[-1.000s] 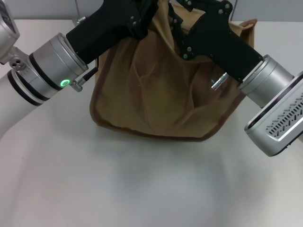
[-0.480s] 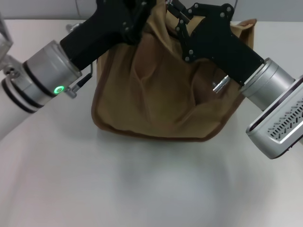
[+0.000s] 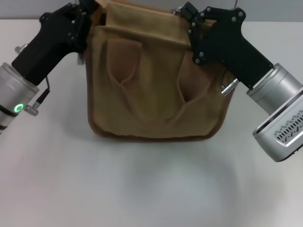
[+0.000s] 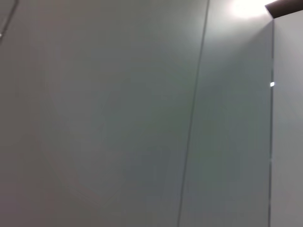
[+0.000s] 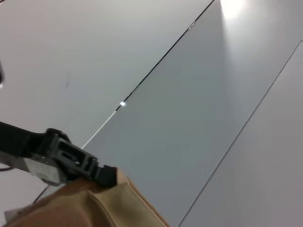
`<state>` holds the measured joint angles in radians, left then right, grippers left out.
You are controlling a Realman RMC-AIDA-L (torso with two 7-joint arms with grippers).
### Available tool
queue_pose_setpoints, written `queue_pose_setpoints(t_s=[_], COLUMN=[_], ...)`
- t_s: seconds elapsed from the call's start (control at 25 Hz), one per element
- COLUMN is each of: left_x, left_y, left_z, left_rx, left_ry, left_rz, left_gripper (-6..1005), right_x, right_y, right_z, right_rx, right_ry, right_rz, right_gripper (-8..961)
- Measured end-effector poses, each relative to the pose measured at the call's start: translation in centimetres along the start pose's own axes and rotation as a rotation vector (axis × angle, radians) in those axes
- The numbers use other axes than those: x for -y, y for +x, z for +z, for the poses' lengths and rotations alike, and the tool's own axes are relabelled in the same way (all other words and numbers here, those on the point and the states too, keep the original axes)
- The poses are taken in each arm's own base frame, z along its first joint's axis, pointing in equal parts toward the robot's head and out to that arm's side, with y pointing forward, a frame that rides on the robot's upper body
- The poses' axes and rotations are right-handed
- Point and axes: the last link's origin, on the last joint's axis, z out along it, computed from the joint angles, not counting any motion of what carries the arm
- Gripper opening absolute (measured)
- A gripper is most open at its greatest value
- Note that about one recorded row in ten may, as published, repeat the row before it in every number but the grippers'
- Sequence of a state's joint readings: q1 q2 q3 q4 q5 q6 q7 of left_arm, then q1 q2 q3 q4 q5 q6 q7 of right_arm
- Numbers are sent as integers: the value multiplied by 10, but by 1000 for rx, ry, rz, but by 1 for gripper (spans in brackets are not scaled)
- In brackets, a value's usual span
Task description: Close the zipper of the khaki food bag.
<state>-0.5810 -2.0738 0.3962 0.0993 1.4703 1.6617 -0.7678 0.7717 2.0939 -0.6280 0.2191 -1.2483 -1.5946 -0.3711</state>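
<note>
The khaki food bag [image 3: 151, 90] stands upright in the middle of the table, its top edge pulled taut, with one looped handle hanging down its front. Its zipper lies on the top panel and is hidden in the head view. My left gripper [image 3: 90, 10] is at the bag's top left corner and shut on the fabric. It also shows in the right wrist view [image 5: 102, 174], pinching the corner of the bag [image 5: 94, 208]. My right gripper [image 3: 185, 12] is at the bag's top edge toward the right, with a small silver part showing beside it.
The white table [image 3: 151, 189] stretches in front of the bag. The left wrist view shows only a grey wall panel [image 4: 118, 118]. The right forearm [image 3: 279, 113] hangs over the table's right side.
My left gripper has moved left, stretching the bag's crumpled top wide and flat. The handle now hangs on the front. The right gripper has shifted slightly right.
</note>
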Motion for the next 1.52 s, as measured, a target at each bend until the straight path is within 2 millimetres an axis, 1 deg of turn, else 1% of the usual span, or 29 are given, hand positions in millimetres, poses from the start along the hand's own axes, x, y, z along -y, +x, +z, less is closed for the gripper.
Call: queue_pose_setpoints(t_s=[0.08,0.16,0.2,0.24,0.36,0.4,0.44,0.6,0.68,0.72,0.76,0.92,0.96,1.0,1.04,1.16,1.2,1.24,1.4,1.52], left_x=[3,4,6,6,7,7,9,10,11,11,11,11,11,10,10,10,10,10,10,11], left_y=[-1,-1,-2,-2,-3,-3,-3,-4,-5,-5,-5,-6,-6,-7,-7,-8,-9,-9,-12,-11], left_z=[-9,-12,-15,-15,-17,-17,-18,-18,-19,-19,-19,-20,-20,-22,-23,-28,-33,-33,-47,-53], left_rx=[6,7,9,9,19,19,25,35,40,40,40,41,42,44,45,50,56,56,84,93], left_ry=[32,43,61,61,73,73,81,90,97,97,97,100,101,103,105,114,127,127,150,153], left_rz=[3,5,6,6,9,9,12,12,12,12,12,10,9,7,6,15,34,34,56,67], left_gripper=[21,21,21,21,21,21,21,21,21,21,22,22,22,22,22,22,22,22,22,125], right_x=[0,-1,-1,-1,-3,-5,-5,-5,-2,-1,-1,-3,-4,-5,-5,-4,-2,-2,5,7], right_y=[1,3,3,3,4,5,5,7,8,10,10,12,12,12,12,10,10,10,9,9], right_z=[-5,-11,-18,-18,-30,-38,-38,-54,-63,-70,-70,-82,-86,-91,-91,-100,-105,-105,-113,-114], right_rx=[-12,-24,-31,-31,-47,-66,-66,-95,-115,-135,-135,-171,-176,-177,-177,-159,-141,-141,-108,-101], right_ry=[6,19,32,32,49,60,60,101,131,156,156,189,196,211,211,231,227,227,197,199], right_rz=[2,9,22,22,37,44,44,68,69,72,72,114,139,217,217,375,482,482,648,679], right_gripper=[-2,-2,-2,-1,-1,-1,-1,-1,-1,-1,-1,0,0,0,17,68,84,101,173,237])
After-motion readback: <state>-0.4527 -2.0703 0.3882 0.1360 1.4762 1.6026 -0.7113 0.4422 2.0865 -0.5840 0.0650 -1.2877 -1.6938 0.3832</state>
